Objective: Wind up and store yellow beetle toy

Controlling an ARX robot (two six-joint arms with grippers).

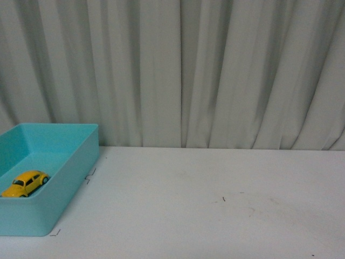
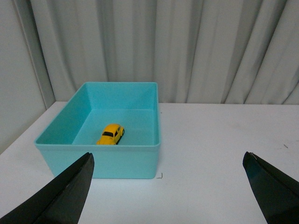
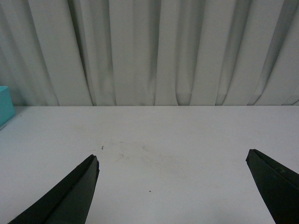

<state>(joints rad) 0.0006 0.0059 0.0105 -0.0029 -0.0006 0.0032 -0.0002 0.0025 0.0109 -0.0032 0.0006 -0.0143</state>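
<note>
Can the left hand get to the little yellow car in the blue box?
Probably yes. The left hand is open and empty, facing the blue box. The box has no lid, and the yellow car sits alone on its floor, so nothing blocks the way down except the near wall.

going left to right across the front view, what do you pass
yellow beetle toy inside the turquoise bin → the bin's right wall → small corner marks on the table beside the bin → bare white table with faint scuffs. Grey curtain runs behind it all.
</note>
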